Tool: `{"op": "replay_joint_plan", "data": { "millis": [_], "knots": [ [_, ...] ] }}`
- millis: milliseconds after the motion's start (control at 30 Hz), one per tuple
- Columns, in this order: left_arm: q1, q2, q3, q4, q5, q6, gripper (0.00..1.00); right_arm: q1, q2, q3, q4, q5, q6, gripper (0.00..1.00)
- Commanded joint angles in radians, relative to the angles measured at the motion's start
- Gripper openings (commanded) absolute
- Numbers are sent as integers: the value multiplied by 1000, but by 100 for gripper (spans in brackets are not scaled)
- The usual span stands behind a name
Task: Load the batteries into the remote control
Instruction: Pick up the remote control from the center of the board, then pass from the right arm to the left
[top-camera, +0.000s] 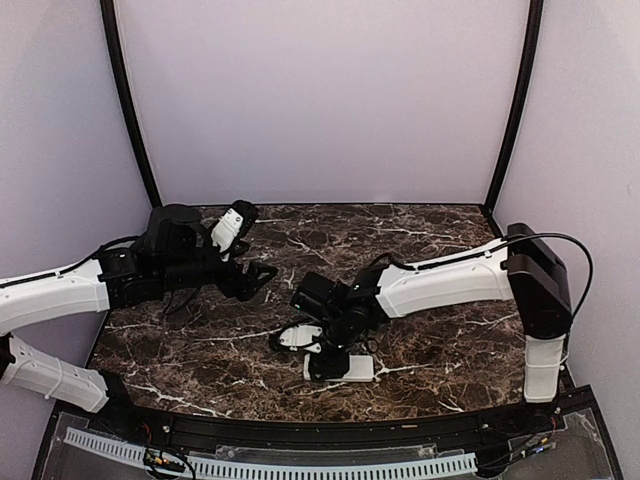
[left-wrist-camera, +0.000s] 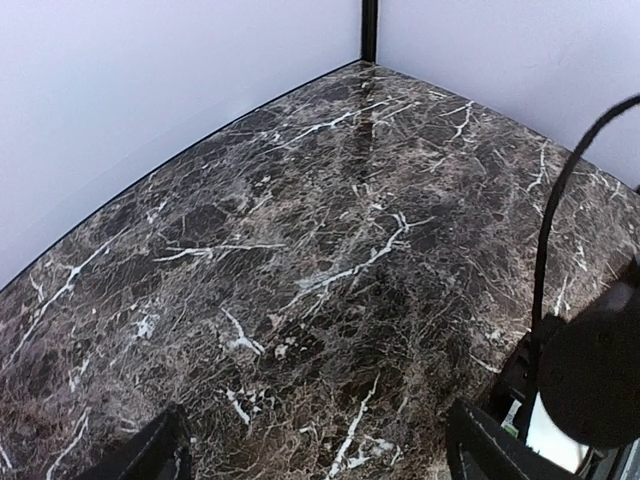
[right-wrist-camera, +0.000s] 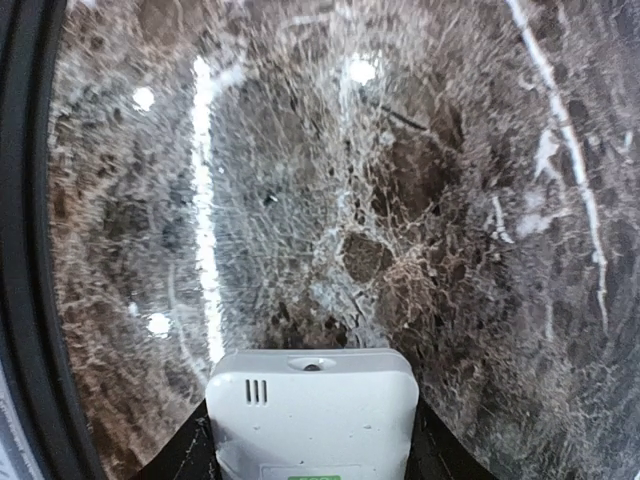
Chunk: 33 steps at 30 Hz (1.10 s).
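The remote control is a flat white handset lying on the dark marble table, near the front middle. My right gripper reaches down over it. In the right wrist view the black fingers press against both long sides of the remote, so the right gripper is shut on it. My left gripper hovers to the left, well apart from the remote. It is open with only bare marble between its fingers. No batteries show in any view.
A small flat white piece is fixed to the left side of the right gripper. The right arm's black cable crosses the right side of the left wrist view. Pale walls enclose the table at the back and both sides.
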Motion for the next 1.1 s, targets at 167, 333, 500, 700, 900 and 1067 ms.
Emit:
{"op": "replay_joint_plan", "data": {
  "millis": [167,333,500,700,900,1067],
  "knots": [
    [-4,-147,-134,346,550,89,84,-156,-496,-151,383,-304,180,33],
    [-75,-61,-52,341,599,134,87,-193,-676,-329,923,-402,400,27],
    [-88,54,25,483,776,62,99,-195,-688,-370,1164,-376,509,24],
    [-87,115,90,597,744,-31,99,-194,-688,-369,1261,-432,557,24],
    [-87,180,151,574,721,-73,94,-194,-691,-386,1292,-436,571,23],
    [-87,200,188,556,754,-73,79,-193,-706,-411,1293,-414,566,23]
  ]
}}
